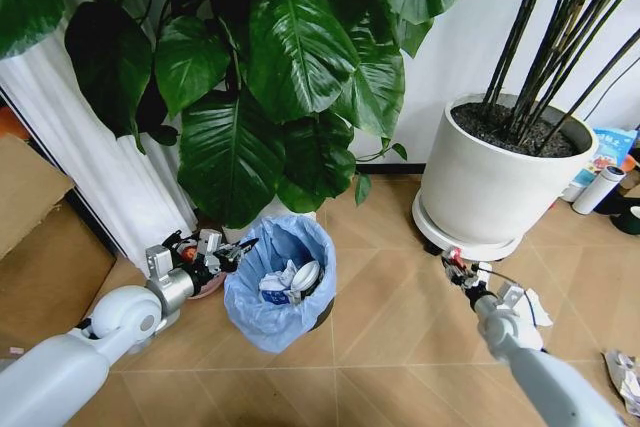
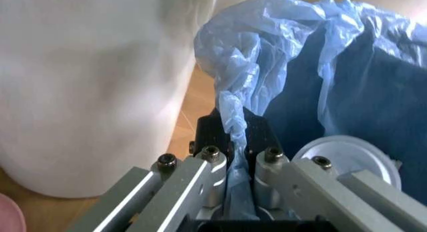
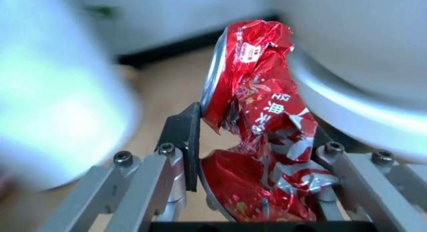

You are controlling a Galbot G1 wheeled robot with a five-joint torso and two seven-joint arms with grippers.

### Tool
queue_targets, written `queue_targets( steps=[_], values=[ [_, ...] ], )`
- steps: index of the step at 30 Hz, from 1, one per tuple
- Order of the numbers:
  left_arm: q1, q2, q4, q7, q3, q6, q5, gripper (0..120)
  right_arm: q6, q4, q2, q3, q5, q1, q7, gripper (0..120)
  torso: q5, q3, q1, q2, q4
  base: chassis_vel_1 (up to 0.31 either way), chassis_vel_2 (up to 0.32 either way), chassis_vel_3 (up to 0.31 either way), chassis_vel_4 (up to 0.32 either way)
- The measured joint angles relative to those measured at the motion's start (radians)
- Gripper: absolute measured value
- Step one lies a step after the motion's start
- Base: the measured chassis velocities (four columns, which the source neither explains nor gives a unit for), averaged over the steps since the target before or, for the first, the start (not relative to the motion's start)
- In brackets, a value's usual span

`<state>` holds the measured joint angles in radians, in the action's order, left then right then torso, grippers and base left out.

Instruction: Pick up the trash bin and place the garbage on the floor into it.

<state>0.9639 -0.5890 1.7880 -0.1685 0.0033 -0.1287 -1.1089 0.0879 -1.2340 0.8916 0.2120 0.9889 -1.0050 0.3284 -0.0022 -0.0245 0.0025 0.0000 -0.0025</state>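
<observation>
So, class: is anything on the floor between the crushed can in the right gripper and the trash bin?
Nothing visible: bare floor separates the right gripper, shut on the crushed red can, from the trash bin, held by the left gripper.

the floor (image 1: 390, 297) is light tan wood-look planks laid in a chevron pattern, running back to a plain white wall (image 1: 470, 37) with a dark baseboard (image 1: 405, 169) along its foot. a large white plant pot (image 1: 490, 182) filled with dark soil stands on a round white base near that wall, thin dark stems rising from it. left of the pot a big-leafed green plant (image 1: 270, 67) spreads wide, and beyond the plant hangs a white pleated curtain (image 1: 90, 147). farther left of the pot, past the curtain, sit brown cardboard boxes (image 1: 40, 237). light is soft and even.
</observation>
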Motion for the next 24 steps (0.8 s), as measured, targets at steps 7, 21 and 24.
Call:
queue_targets(
  steps=[7,21,24],
  values=[
    [-0.024,0.028,0.009,0.001,0.056,-0.010,-0.019,0,0.022,-0.267,-0.191,0.001,-0.002,-0.049,0.219,33,0.0004,0.000,0.000,0.000,-0.0001,0.000,0.000,0.000,0.000],
    [-0.206,0.010,0.006,-0.001,0.283,-0.017,-0.036,0,0.019,-0.637,-0.351,-0.109,0.115,0.051,0.447,33,0.0001,0.000,0.000,0.000,-0.0004,0.000,0.000,0.000,0.000],
    [-0.232,0.004,0.012,-0.001,0.308,-0.018,-0.037,0,0.014,-0.642,-0.337,-0.142,0.119,0.067,0.465,33,0.0003,0.000,0.000,0.000,-0.0001,0.000,0.000,0.000,0.000]
  ],
)
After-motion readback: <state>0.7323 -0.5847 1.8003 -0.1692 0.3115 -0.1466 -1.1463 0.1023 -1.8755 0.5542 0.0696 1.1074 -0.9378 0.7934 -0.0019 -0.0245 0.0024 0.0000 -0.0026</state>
